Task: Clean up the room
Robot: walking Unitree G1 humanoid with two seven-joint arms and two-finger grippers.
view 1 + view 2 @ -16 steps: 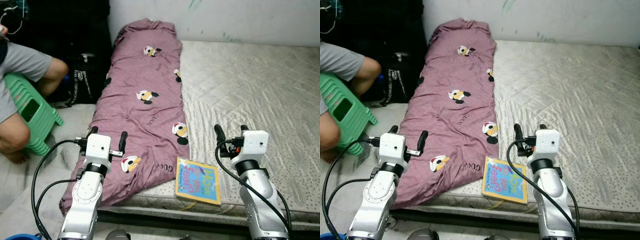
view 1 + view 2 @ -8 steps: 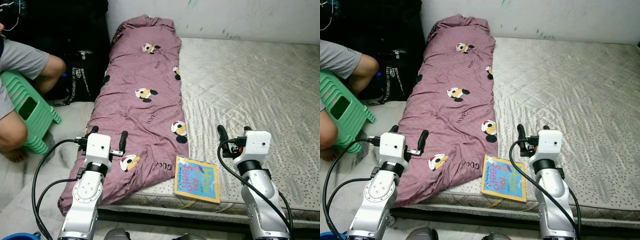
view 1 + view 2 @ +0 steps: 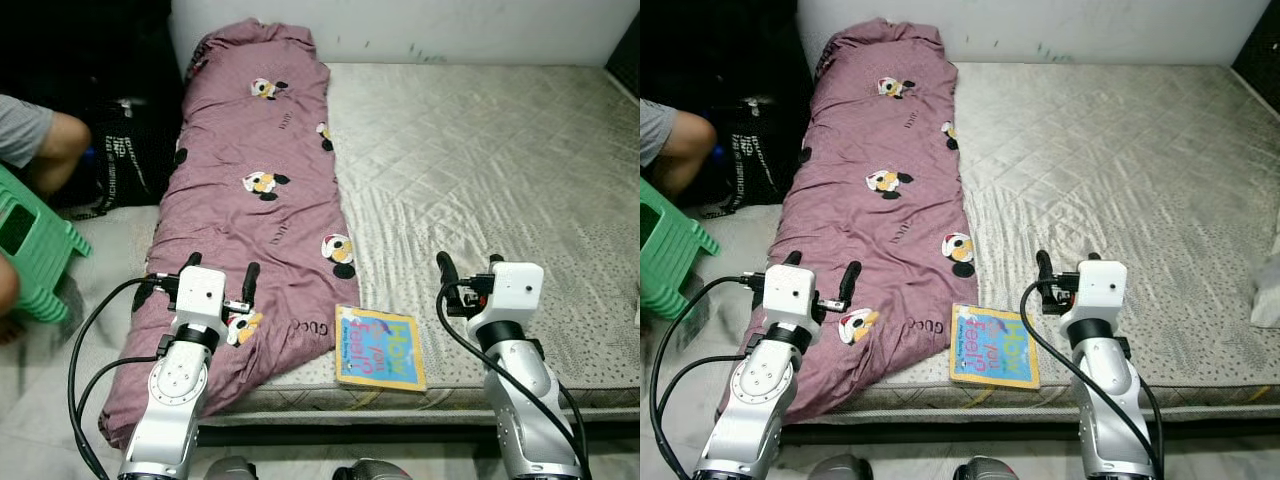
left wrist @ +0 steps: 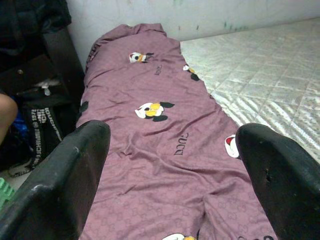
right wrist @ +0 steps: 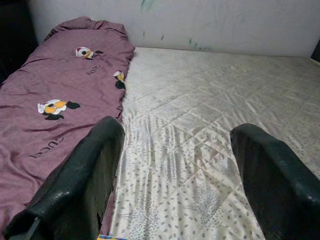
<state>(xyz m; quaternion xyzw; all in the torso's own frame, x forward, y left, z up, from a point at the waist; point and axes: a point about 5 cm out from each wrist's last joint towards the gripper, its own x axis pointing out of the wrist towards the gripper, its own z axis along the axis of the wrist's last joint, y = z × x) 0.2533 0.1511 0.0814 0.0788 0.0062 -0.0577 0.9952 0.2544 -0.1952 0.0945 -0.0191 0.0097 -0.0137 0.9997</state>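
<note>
Both grippers hover with fingers spread wide and empty: the left gripper (image 3: 218, 277) above the purple blanket (image 3: 255, 190) along the mattress's (image 3: 480, 170) left edge, the right gripper (image 3: 466, 268) near its front edge. A picture book (image 3: 378, 347) lies at that front edge between them. Lowering the right gripper squarely over the book's edge should give a clean grasp.

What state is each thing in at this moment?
Book: closed, flat at mattress front edge.
Purple blanket: spread lengthwise, lower end drooping off the mattress.
Left gripper: open, above blanket.
Right gripper: open, above mattress.
Green stool: upright on floor.
</note>
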